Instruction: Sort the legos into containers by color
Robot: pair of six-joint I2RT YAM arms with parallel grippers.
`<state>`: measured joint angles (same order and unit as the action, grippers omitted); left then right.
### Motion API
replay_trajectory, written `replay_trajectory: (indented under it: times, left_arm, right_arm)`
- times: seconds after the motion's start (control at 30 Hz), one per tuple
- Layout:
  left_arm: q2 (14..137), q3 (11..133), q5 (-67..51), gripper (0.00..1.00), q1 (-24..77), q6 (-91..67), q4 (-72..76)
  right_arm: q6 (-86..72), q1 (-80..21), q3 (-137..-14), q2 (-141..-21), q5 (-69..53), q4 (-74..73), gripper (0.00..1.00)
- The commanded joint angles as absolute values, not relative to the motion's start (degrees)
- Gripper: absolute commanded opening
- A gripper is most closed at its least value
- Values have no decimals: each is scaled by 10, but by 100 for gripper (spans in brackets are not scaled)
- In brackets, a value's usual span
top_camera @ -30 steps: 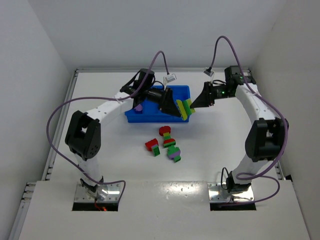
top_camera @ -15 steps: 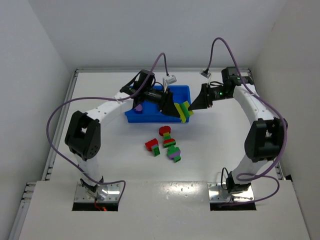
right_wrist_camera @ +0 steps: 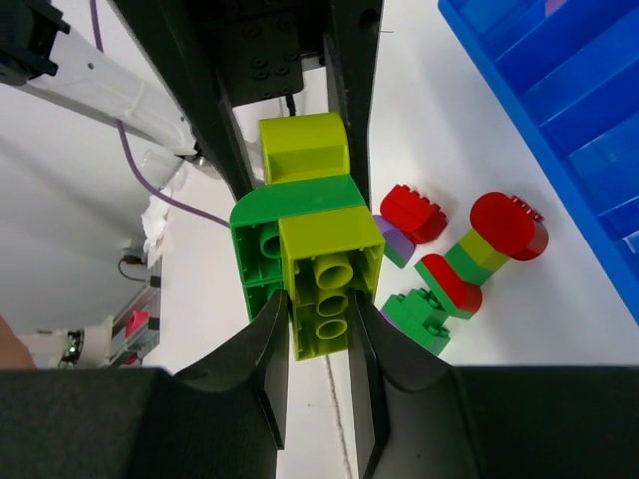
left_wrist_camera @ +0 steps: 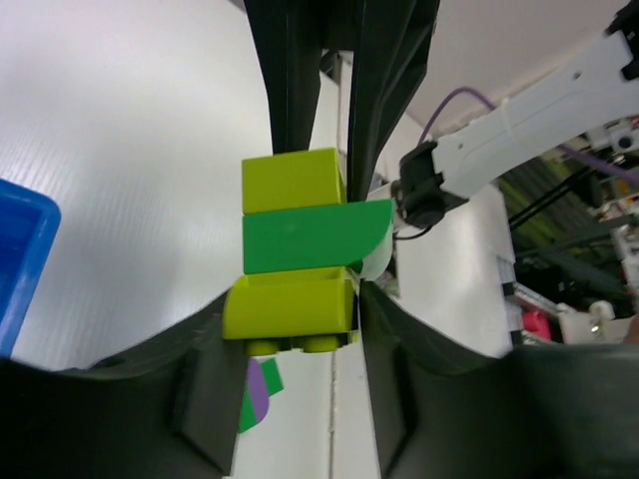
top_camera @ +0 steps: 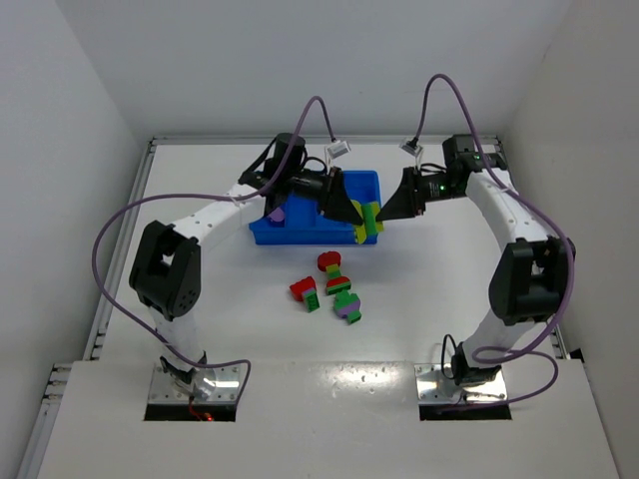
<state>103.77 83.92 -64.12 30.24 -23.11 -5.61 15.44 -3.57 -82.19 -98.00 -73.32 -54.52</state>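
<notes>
A stack of legos, yellow-green, green, yellow-green (top_camera: 369,221), hangs in the air at the right end of the blue tray of containers (top_camera: 300,233), held from one side. My left gripper (top_camera: 354,214) (left_wrist_camera: 295,311) is closing on the near yellow-green brick (left_wrist_camera: 290,304). My right gripper (top_camera: 385,211) (right_wrist_camera: 318,319) is shut on the opposite yellow-green brick (right_wrist_camera: 329,284), with the green brick (right_wrist_camera: 262,235) behind it. Loose mixed stacks lie on the table: red-green (top_camera: 305,291), red and yellow-green (top_camera: 334,271), green-purple (top_camera: 347,305). A purple brick (top_camera: 278,214) lies in a left compartment.
The tray's compartments (right_wrist_camera: 559,90) show at the upper right of the right wrist view, with the loose bricks (right_wrist_camera: 479,244) beneath the held stack. Purple cables arc above both arms. White walls close in the table on three sides.
My left gripper's jaws have narrowed onto the stack, and the stack has shifted slightly left and turned more upright. The right gripper has kept its hold throughout.
</notes>
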Motion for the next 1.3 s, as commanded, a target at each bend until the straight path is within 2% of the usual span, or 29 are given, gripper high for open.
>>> replay_trajectory:
  times: [0.0, 0.07, 0.2, 0.33, 0.57, 0.83, 0.97, 1.1, 1.27]
  left_arm:
    - [1037, 837, -685, 46, 304, -292, 40]
    - [1037, 837, -685, 42, 304, -298, 45]
    - [1043, 837, -685, 23, 304, -304, 50]
    - [1043, 837, -691, 12, 304, -292, 34]
    - [1027, 820, -684, 4, 286, -250, -17]
    - [1008, 815, -615, 1, 274, -149, -118]
    - [1008, 818, -511, 1, 262, -106, -165]
    - [1029, 867, -261, 1, 262, -77, -213]
    - [1075, 909, -108, 1, 257, -64, -249]
  right_arm:
    - [162, -40, -815, -957, -757, -537, 1]
    - [162, -40, -815, -952, -757, -537, 1]
    - [162, -40, -815, -952, -757, -532, 1]
    - [143, -25, -815, -952, -758, -518, 1]
    - [125, 28, -831, -962, -769, -512, 0]
    - [125, 78, -824, -952, -774, -512, 0]
    - [125, 89, -812, -940, -769, -519, 0]
    - [125, 89, -802, -927, -749, -519, 0]
    - [125, 89, -796, -916, -722, -519, 0]
